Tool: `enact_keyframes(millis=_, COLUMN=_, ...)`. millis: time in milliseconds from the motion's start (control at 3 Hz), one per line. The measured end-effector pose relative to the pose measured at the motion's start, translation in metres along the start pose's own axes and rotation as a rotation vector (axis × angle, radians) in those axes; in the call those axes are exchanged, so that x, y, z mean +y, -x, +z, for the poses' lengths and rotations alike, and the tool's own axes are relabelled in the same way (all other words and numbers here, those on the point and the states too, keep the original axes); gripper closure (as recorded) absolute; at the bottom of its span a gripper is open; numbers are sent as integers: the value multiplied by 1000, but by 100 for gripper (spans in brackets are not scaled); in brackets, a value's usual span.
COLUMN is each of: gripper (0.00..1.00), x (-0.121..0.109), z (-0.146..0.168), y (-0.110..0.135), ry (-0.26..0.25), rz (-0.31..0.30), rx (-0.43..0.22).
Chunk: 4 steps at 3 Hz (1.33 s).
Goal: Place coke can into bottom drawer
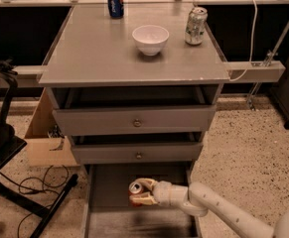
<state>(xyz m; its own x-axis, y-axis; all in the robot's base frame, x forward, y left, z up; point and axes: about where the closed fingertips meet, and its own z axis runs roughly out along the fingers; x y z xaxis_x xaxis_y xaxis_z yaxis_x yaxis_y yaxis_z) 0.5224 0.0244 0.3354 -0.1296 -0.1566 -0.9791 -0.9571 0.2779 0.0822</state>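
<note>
While I watch from the one camera, my gripper [143,193] sits low in the near part of the scene, reaching in from the right on its pale arm [218,209]. Its two fingers are closed around the coke can [136,188], one finger on its far side and one on its near side. The can is held upright with its silver top facing up. It hangs over the far end of the bottom drawer [87,213], which is pulled out towards me. I cannot tell whether the can touches the drawer floor.

I count three drawers in the grey cabinet [109,58]. The top drawer [134,119] and the middle drawer [137,152] each have one round knob, and both stand a little way out.

I count three cans altogether (one in my grip, two on the cabinet top). The blue can [115,0] stands upright at the far edge, left of centre. The white-green can [196,26] stands upright near the far right corner. One white bowl [150,37] sits between them, nearer to me.

A cardboard box [44,145] rests on the floor left of the cabinet.
</note>
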Motion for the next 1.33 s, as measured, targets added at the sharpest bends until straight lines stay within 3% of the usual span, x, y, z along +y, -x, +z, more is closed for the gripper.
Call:
enact_keyframes(millis=333, gripper=100, x=4, z=9, y=-38, ry=25, rz=31, rx=-6)
enact_keyframes(millis=667, gripper=100, x=4, z=14, y=-66, ry=19, rz=54, rx=14)
enact_keyframes(millis=1333, gripper=100, x=-4, z=22, y=-107, ry=-31, rz=61, rx=75)
